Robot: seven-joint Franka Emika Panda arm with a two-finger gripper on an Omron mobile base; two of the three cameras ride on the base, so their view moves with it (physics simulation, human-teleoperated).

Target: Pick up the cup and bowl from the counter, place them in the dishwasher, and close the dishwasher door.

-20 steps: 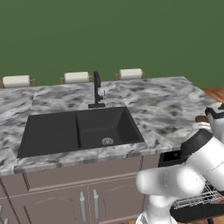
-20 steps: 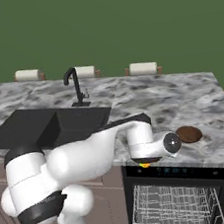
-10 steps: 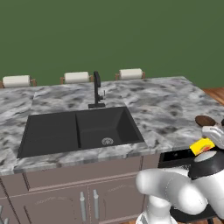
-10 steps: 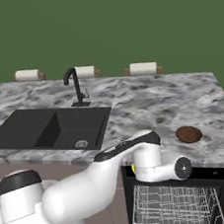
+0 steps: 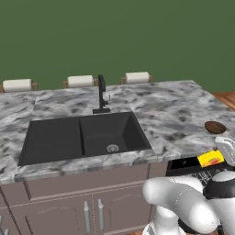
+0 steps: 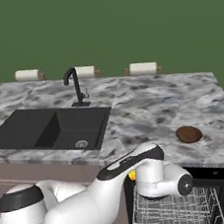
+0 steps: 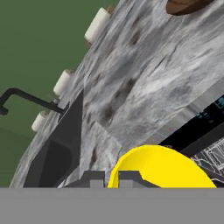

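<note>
My gripper is shut on the rim of the yellow cup. The left base view has the cup hanging just off the counter's front edge, over the open dishwasher. The dishwasher's white wire rack lies below my wrist. The dark-brown bowl sits on the marble counter near its right front corner, apart from the gripper; it also shows as the bowl and the bowl. The dishwasher door is mostly hidden behind my arm.
A black double sink with a black tap is set into the counter's left half. Three paper-towel rolls line the back edge. Mauve-brown cabinet doors with bar handles stand under the sink.
The arm has swung from counter height down and forward, carrying the cup off the counter's edge to the front of the dishwasher opening. The bowl has stayed put.
</note>
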